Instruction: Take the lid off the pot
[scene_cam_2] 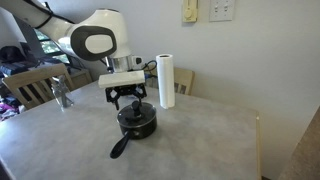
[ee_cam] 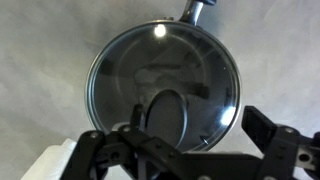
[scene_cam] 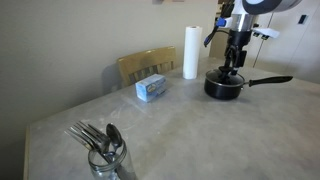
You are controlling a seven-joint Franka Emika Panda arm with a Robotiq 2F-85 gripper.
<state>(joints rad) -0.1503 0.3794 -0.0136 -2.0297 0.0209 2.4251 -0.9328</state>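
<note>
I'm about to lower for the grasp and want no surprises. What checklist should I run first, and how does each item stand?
1. Round glass lid with metal rim seated on the small black saucepan: ok.
2. Gripper open: ok.
3. Lid's small black knob in line with the gripper, wrist view: ok.
4. Gripper clear of the knob: cannot tell.
5. Tall white paper roll apart from the saucepan: ok.
</note>
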